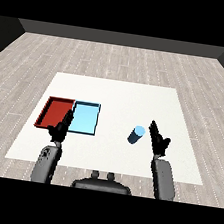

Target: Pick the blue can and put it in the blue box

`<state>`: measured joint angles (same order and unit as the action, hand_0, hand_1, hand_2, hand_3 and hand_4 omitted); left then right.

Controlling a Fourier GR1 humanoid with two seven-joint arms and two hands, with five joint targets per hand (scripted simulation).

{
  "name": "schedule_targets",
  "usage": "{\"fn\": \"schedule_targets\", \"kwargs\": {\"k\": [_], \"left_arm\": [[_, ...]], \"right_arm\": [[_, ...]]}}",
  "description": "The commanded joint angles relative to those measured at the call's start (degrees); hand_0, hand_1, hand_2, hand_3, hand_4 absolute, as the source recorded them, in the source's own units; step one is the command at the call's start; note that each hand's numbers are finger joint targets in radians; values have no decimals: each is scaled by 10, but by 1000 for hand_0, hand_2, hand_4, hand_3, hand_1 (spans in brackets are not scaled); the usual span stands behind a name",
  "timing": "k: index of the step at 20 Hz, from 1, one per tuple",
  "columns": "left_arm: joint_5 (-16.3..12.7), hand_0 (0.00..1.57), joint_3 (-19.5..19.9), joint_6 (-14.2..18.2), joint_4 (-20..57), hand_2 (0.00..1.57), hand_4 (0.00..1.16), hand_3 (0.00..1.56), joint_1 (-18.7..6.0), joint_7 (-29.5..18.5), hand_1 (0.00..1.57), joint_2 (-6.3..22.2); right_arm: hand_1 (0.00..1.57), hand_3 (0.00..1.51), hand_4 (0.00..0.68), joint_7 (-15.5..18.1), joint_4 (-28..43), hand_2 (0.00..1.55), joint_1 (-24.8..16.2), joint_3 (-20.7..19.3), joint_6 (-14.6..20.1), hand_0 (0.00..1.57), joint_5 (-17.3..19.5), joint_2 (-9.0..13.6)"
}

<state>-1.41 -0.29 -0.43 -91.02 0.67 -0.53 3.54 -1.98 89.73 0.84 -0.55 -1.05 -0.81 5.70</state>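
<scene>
A: Entry, head view. Where is the target?

B: The light blue cylindrical can (136,134) is on the white table (121,97), right of centre, apparently standing upright, pale end facing up. It is not in either tray. The shallow light blue tray (85,118) lies well apart to its left, touching the shallow red tray (57,113) on that tray's right side.

A: Hands?

B: The black right hand (158,139) is just beside the can on its right, fingers straight and pointing far, thumb out. Nothing held; I see a narrow gap between hand and can. The black left hand (61,129) hovers at the near edge of the two trays, fingers extended, holding nothing.

A: Step in hand?

B: Judged as the approach to the pick. The can is not yet grasped.

A: What does the next move call for?

B: The right hand must shift left until the can sits between thumb and fingers, then curl round it. Since the can looks upright, it may tip over if nudged. After that, lift and carry left to the blue tray.
</scene>
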Motion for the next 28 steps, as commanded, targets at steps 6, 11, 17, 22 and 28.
{"fn": "schedule_targets", "kwargs": {"k": [6, 11, 17, 22, 28], "left_arm": [[42, 0, 16, 7, 25, 0, 0, 0, -16, -22, 0, 21], [-35, 0, 37, -52, 15, 0, 0, 0, -33, -169, 0, 5], [-29, 0, 41, -53, 64, 0, 0, 0, -59, -196, 0, 0], [-62, 0, 52, -84, -22, 0, 0, 0, 9, -175, 0, 19], [-16, 0, 26, -48, 30, 0, 0, 0, -12, -211, 0, -13]], "right_arm": [[0, 0, 0, 28, 24, 0, -43, 10, 9, 0, 37, -9], [0, 0, 0, 151, 66, 0, -61, 15, -81, 0, -61, -30], [0, 0, 0, 171, 35, 0, -52, -3, -91, 0, -62, -23], [0, 0, 0, 137, 21, 0, -14, -43, -107, 0, -91, 2], [0, 0, 0, 135, 35, 0, -45, -10, -55, 0, -52, -42]]}}
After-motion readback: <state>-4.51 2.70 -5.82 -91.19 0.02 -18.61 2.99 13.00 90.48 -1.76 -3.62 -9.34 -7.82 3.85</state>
